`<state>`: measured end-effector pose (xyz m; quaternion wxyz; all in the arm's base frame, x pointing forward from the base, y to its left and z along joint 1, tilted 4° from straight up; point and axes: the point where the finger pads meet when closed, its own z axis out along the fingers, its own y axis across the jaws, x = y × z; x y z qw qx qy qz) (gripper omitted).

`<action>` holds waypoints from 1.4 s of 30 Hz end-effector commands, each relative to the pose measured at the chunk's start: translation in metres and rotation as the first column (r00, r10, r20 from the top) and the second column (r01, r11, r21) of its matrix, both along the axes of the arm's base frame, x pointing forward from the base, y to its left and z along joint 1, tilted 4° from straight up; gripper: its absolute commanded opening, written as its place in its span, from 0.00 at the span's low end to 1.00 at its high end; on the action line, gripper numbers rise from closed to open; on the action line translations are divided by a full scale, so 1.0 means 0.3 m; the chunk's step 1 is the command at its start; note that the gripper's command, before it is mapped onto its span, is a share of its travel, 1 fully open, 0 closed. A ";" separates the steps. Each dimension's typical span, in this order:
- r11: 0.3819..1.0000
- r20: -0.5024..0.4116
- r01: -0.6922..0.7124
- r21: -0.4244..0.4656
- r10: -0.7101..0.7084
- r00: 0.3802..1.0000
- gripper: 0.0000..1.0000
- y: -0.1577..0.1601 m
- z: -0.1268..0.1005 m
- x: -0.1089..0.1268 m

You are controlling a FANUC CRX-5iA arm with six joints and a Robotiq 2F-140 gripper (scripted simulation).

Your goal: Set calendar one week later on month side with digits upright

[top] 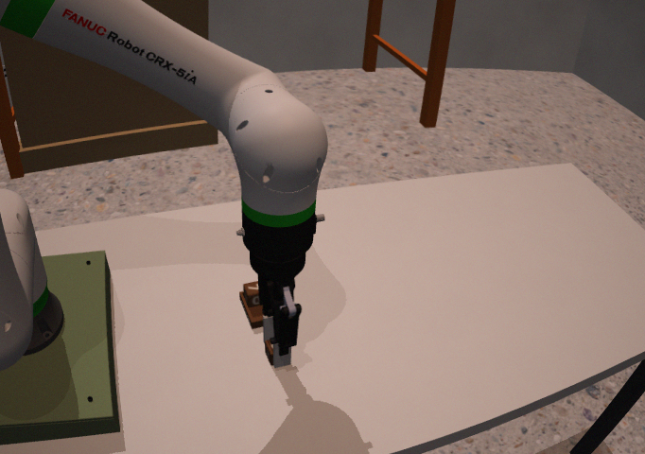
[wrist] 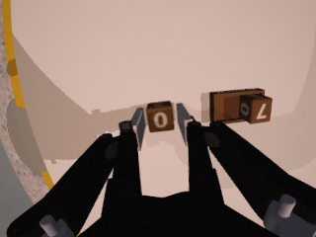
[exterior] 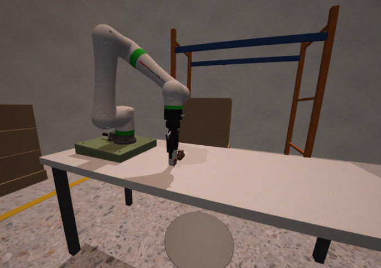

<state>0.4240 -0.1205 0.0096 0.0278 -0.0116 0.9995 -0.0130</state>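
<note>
My gripper [top: 275,342] [exterior: 172,158] [wrist: 160,115] points down, low over the table. It is open, with a narrow gap between each finger and a brown cube [top: 269,351] [wrist: 160,111] that stands on the table between them. The cube's upper face shows a white 0 in the wrist view. The brown tray [top: 252,319] [wrist: 212,109] lies flat on the table, to the right of the gripper in the wrist view. A second cube [top: 251,289] [exterior: 181,152] [wrist: 262,110] is in the tray's right part there, with what looks like a 7 on top and a 0 on its left side. The tray's left part is empty.
The white table [top: 441,268] [exterior: 260,183] carries the arm's green base plate [top: 85,331] [exterior: 98,151], to the left of the tray in the top view. The tray is close beside the right finger in the wrist view.
</note>
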 end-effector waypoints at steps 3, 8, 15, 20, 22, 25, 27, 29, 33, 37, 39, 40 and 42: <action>1.000 0.000 0.000 0.000 0.000 1.000 0.29 0.000 0.001 0.001; 1.000 0.000 0.000 0.000 0.000 1.000 0.29 0.000 0.011 0.000; 1.000 0.000 0.000 0.000 0.000 1.000 0.29 0.001 0.062 -0.003; 1.000 0.000 0.000 0.000 0.000 1.000 0.29 0.004 0.149 -0.008; 1.000 0.000 0.000 0.000 0.000 1.000 0.29 0.005 0.186 -0.010; 1.000 0.000 0.000 0.000 0.000 1.000 0.29 0.006 0.236 -0.013; 1.000 0.000 0.000 0.000 0.000 1.000 0.29 0.007 0.263 -0.014; 1.000 0.000 0.000 0.000 0.000 1.000 0.29 0.007 0.282 -0.015; 1.000 0.000 0.000 0.000 0.000 1.000 0.29 0.007 0.294 -0.016; 1.000 0.000 0.000 0.000 0.000 1.000 0.29 0.007 0.300 -0.016; 1.000 0.000 0.000 0.000 0.000 1.000 1.00 0.007 0.300 -0.016; 1.000 0.000 0.000 0.000 0.000 1.000 1.00 0.007 0.300 -0.016; 1.000 0.000 0.000 0.000 0.000 1.000 1.00 0.007 0.300 -0.016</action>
